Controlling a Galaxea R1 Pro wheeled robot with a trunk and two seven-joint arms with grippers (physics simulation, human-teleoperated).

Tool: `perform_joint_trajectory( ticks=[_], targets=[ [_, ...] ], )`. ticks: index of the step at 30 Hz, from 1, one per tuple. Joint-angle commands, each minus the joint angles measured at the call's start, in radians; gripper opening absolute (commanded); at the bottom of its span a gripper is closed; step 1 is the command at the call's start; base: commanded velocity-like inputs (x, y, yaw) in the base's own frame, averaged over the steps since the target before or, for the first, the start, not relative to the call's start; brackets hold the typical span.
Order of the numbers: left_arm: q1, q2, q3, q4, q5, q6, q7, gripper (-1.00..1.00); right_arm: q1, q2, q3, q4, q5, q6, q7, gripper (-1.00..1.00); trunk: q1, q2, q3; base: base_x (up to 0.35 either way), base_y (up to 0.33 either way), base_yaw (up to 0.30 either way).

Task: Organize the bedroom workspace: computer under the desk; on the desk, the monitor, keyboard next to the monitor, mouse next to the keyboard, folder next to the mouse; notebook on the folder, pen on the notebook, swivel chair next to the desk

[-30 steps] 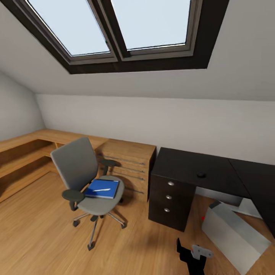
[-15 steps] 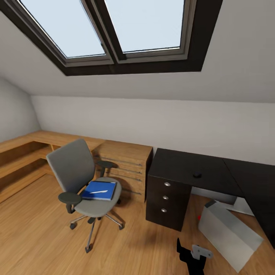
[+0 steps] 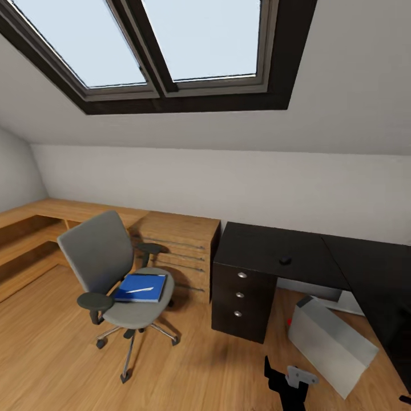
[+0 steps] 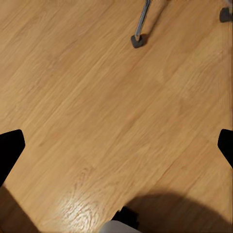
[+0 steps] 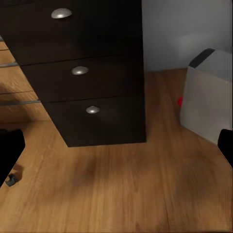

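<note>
The grey swivel chair stands on the wooden floor, left of the desk. On its seat lies the blue folder with the white pen on top. The black desk carries the small black mouse. Tilted on the floor under the desk is the light grey computer, also in the right wrist view. My left gripper hangs open over bare floor near a chair castor. My right gripper is open, facing the desk's drawer unit. Monitor, keyboard and notebook are out of view.
A wooden chest of drawers stands between chair and desk, with a low wooden bench running along the left wall. A sloped ceiling with a skylight rises above. A black arm link with a grey bracket shows at the bottom edge.
The whole head view has shifted: the camera turned to the right, so chair, chest and desk sit further left in the picture. None of the things has moved by itself.
</note>
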Motion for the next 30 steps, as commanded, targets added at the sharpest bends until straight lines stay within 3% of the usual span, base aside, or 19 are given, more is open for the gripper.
perform_joint_trajectory(
  ticks=[1,25,30],
  targets=[
    [-0.001,0.001,-0.006,0.0,0.01,-0.006,0.005,1.0,-0.001,0.0,-0.005,0.002,0.002,-0.004,-0.001,1.0,0.0,-0.001,-0.001,0.0,0.0,-0.243],
    [-0.001,0.001,-0.006,0.0,0.01,-0.006,0.005,1.0,-0.001,0.001,-0.005,0.002,0.003,-0.004,0.0,1.0,0.0,-0.001,0.006,0.0,0.0,-0.253],
    [-0.001,0.001,-0.006,0.0,0.01,-0.006,0.005,1.0,-0.001,0.002,-0.005,0.002,0.003,-0.004,-0.001,1.0,0.0,-0.001,0.006,0.0,0.0,-0.118]
  ],
)
